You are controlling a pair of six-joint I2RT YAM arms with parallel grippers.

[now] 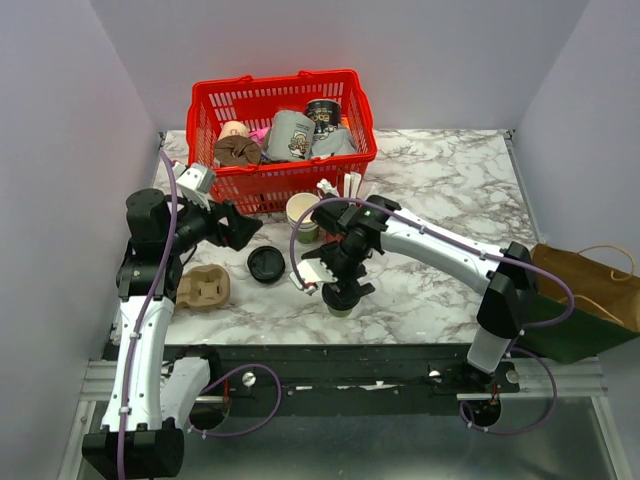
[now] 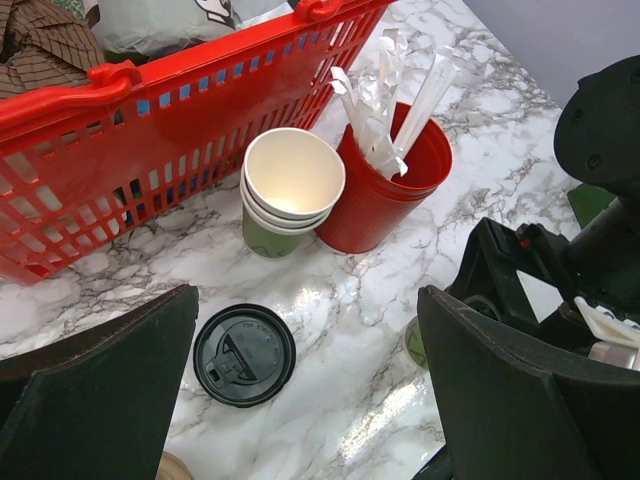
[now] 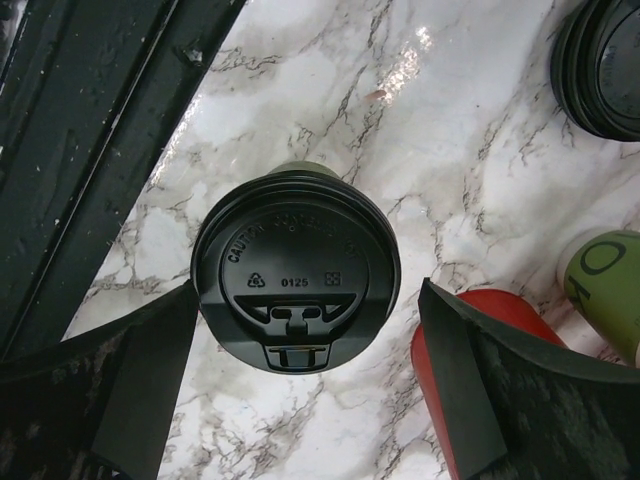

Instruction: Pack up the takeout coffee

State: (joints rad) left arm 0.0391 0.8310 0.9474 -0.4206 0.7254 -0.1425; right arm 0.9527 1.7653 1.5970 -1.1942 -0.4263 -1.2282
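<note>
The takeout coffee (image 3: 295,270), an olive-green cup under a black lid, stands upright on the marble table near the front edge (image 1: 347,297). My right gripper (image 3: 308,288) is open just above it, one finger on each side of the lid, the left finger close to the rim. In the top view the right gripper (image 1: 338,272) covers part of the cup. My left gripper (image 2: 308,320) is open and empty, hovering over a loose black lid (image 2: 244,354). It shows in the top view (image 1: 248,232). A sliver of the coffee cup (image 2: 413,342) shows beside its right finger.
A red basket (image 1: 245,185) full of items stands at the back. A stack of lidless green cups (image 2: 290,185) and a red cup of white sticks (image 2: 385,190) stand in front of it. A cardboard cup carrier (image 1: 203,288) lies front left. A brown paper bag (image 1: 590,285) lies at the right.
</note>
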